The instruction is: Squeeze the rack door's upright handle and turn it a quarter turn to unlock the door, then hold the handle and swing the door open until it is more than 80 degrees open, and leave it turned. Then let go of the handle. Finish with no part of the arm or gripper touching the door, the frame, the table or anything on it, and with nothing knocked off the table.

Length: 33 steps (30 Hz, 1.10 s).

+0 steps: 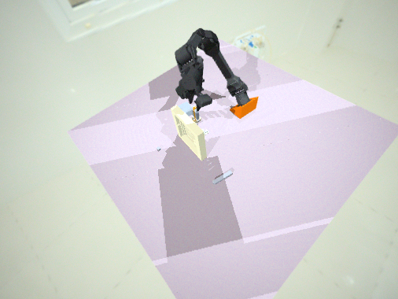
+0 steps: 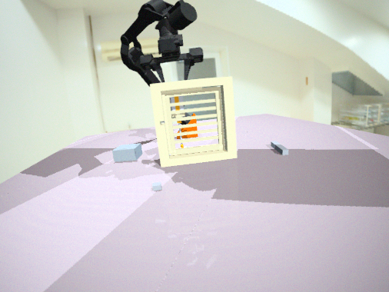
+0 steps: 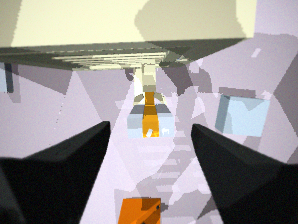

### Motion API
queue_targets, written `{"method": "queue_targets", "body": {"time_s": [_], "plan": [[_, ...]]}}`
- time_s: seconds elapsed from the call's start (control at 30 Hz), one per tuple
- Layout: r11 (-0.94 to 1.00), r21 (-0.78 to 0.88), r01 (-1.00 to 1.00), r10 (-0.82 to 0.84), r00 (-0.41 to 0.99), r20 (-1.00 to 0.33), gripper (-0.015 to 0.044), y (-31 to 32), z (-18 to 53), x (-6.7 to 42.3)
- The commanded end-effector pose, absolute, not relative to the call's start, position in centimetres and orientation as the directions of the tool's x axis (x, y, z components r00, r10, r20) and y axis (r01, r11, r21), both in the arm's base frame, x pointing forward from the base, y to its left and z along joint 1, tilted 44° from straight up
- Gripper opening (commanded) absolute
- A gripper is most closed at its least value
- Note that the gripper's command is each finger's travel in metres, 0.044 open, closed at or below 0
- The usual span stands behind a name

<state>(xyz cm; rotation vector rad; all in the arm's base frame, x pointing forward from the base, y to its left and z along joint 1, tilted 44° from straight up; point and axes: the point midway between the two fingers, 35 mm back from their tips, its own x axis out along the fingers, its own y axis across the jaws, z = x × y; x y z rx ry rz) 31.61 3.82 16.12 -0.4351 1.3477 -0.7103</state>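
The cream rack frame [image 1: 202,146] [image 2: 230,119] [image 3: 75,21] stands upright on the table. Its slatted door [image 2: 218,115] looks shut in the frame. The upright handle [image 1: 194,108] [image 2: 177,101] [image 3: 150,125], orange with grey-blue sides, stands out from the door on the arm's side. My gripper [image 1: 194,105] [image 2: 174,80] [image 3: 151,128] is open and points down above the handle. In the wrist view the handle shows midway between the fingertips, farther down, with a gap on both sides. The fingers hold nothing. The handle's lower part is hard to make out.
A light blue block [image 1: 185,108] [image 2: 126,154] [image 3: 244,116] lies near the frame's handle side. A small block [image 1: 159,149] [image 2: 157,187] lies on the frame's other side, and a long grey-blue bar [image 1: 222,176] [image 2: 279,148] lies off past one end of the frame. The arm's orange base [image 1: 247,108] [image 2: 191,131] [image 3: 139,210] stands behind the handle.
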Motion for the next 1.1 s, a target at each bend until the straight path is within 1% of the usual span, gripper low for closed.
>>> {"method": "queue_targets", "body": {"time_s": [0.0, 1.0, 1.07], "plan": [[0.72, -0.665, 0.199, -0.684, 0.037, -0.729, 0.0291, 3.4, 15.6, 31.6], [0.717, -0.684, 0.134, -0.671, -0.132, -0.729, 0.0291, 0.3, 12.3, 31.4], [0.717, -0.684, 0.134, -0.671, -0.132, -0.729, 0.0238, 0.3, 12.3, 31.4]]}}
